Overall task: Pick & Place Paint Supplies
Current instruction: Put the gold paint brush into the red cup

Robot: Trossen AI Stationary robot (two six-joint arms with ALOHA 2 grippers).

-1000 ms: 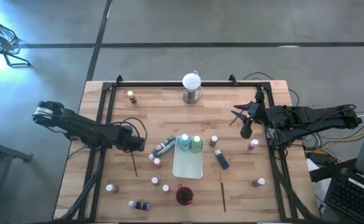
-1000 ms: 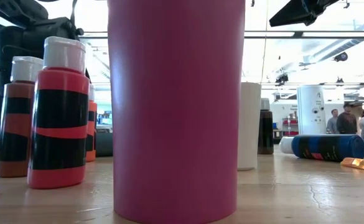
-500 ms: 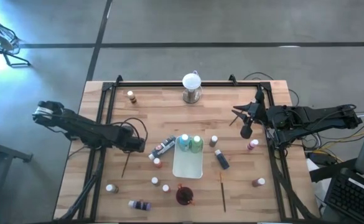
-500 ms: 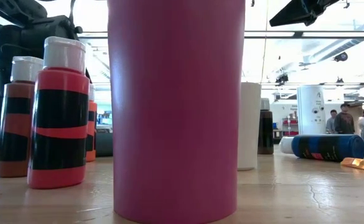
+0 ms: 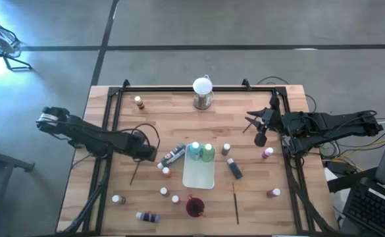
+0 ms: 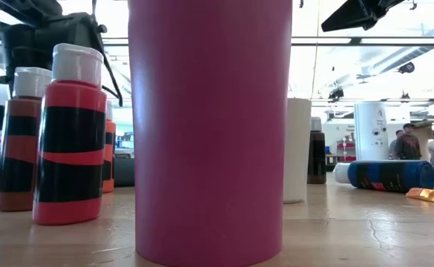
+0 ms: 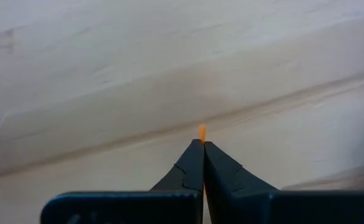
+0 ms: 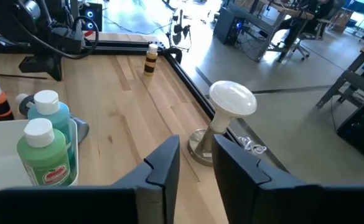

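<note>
My left gripper (image 5: 144, 157) stands over the table's left half, pointing down, shut on a thin dark brush (image 5: 135, 172) that runs from it toward the near left. My right gripper (image 5: 255, 128) hangs high at the table's right, open and holding nothing. A white tray (image 5: 199, 174) at the middle bears an upright teal bottle (image 5: 194, 150) and a green bottle (image 5: 208, 152). Several more white-capped bottles stand or lie around it, such as a dark blue one (image 5: 235, 168) lying on its side. A second brush (image 5: 235, 203) lies near the front. My left gripper pinches the brush by its far end (image 5: 141, 164) between its two fingertips, coming from above and pointing down. An orange bit of the brush (image 7: 201, 130) sticks out just past the shut fingertips (image 7: 194, 163). Whether the near end rests on the table, I cannot tell.
A dark red cup (image 5: 195, 207) stands at the front middle and fills the low view. A white globe on a metal base (image 5: 203, 92) stands at the far edge. A black frame rail (image 5: 113, 112) runs round the table. Bare wood lies at the far left.
My left gripper has risen a little and rolled. The brush has turned with it: its near end has swung toward the table's left edge, while the far end stays at the fingers.
</note>
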